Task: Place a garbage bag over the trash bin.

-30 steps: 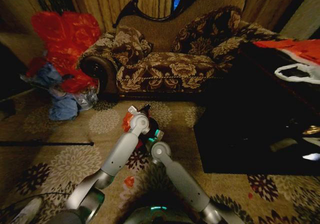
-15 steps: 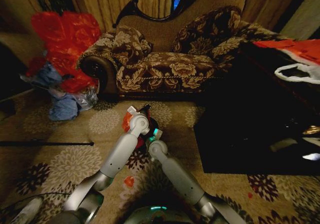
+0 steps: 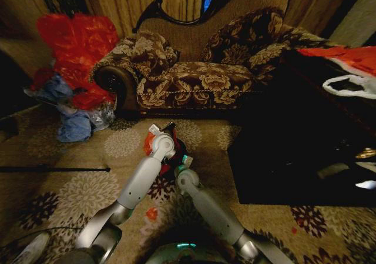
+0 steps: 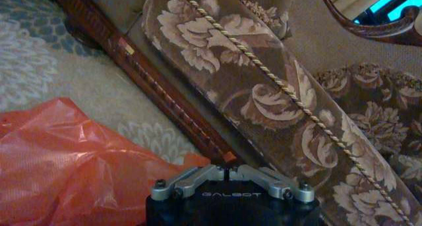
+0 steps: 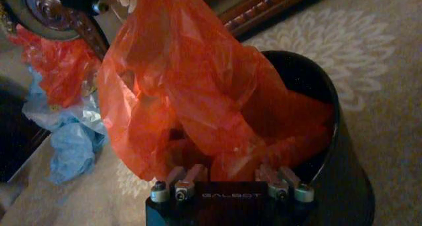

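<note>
Where both wrists read "GALBOT", left gripper clenched on garbage bag; right gripper closing on it at trash bin. Flowery carpet, sofa far.

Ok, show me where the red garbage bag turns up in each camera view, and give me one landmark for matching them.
Head view: the garbage bag shows as a red patch at the left arm's wrist, above the trash bin.
Left wrist view: garbage bag bunched beside the left gripper.
Right wrist view: garbage bag hanging into the trash bin, above the right gripper.
Shared landmark: the sofa's carved wooden base rail.
</note>
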Controlling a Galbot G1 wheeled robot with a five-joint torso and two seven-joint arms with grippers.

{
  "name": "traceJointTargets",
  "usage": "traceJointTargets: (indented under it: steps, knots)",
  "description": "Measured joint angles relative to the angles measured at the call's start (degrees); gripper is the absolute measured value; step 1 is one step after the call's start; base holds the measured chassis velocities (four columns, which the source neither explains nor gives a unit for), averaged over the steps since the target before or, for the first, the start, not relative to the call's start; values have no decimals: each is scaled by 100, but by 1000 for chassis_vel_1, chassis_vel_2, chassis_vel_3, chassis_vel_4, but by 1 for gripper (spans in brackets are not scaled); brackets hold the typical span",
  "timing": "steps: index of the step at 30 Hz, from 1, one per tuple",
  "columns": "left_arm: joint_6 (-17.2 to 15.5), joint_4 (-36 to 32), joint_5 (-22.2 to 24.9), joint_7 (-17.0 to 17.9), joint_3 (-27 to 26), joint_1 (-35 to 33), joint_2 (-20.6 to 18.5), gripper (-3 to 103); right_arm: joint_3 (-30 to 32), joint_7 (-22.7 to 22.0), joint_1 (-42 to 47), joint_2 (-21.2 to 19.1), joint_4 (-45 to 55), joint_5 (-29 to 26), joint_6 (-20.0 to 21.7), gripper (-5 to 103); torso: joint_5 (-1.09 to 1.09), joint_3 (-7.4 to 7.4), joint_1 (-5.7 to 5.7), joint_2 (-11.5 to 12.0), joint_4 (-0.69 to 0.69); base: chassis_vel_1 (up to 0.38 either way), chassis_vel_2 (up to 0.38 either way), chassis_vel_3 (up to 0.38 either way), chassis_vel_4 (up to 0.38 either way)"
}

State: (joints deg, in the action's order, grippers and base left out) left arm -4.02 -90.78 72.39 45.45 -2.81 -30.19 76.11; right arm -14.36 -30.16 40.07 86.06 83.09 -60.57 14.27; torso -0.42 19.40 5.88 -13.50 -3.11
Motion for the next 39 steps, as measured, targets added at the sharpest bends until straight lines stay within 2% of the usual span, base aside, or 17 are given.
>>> traceJointTargets:
  steps: [3, 4, 7, 9, 23, 33, 35, 38, 39]
  knots:
    - [9, -31, 0, 23, -29, -29, -19, 0, -13, 5, -17, -50, -5, 53, -15, 18, 0, 0, 0, 0, 0, 0, 0, 0, 0]
    - [9, -31, 0, 23, -29, -29, -19, 0, -13, 5, -17, -50, -5, 53, -15, 18, 0, 0, 0, 0, 0, 0, 0, 0, 0]
    - [13, -72, 0, 45, -50, -60, -45, 0, -15, 5, -26, -66, -32, 132, -43, 3, 0, 0, 0, 0, 0, 0, 0, 0, 0]
    - [15, -85, 0, 59, -57, -68, -52, 0, -12, 2, -30, -70, -34, 157, -49, 1, 0, 0, 0, 0, 0, 0, 0, 0, 0]
    - [53, -196, -1, 178, -184, -165, -131, 0, 84, 13, -271, -456, 160, 429, -48, 0, 0, 0, 0, 0, 0, 0, 0, 0, 0]
    - [44, -163, -77, 122, -298, -237, -217, -2, 180, 272, -428, -881, 59, 589, -19, 0, 0, 0, 0, 0, -1, 0, 0, 0, 0]
    - [4, -297, -38, 5, -299, -325, -272, 9, 207, 364, -460, -908, 16, 647, -20, 0, 0, 0, 0, 0, -1, 0, 0, 0, 0]
    - [-73, -405, 18, -119, -302, -401, -319, 14, 218, 398, -490, -883, -37, 654, -23, 0, 0, 0, 0, 0, -1, 0, 0, 0, 0]
    - [-175, -525, 48, -292, -308, -498, -376, 19, 222, 422, -535, -819, -122, 660, -29, 0, 0, 0, 0, 0, -1, 0, 0, 0, 0]
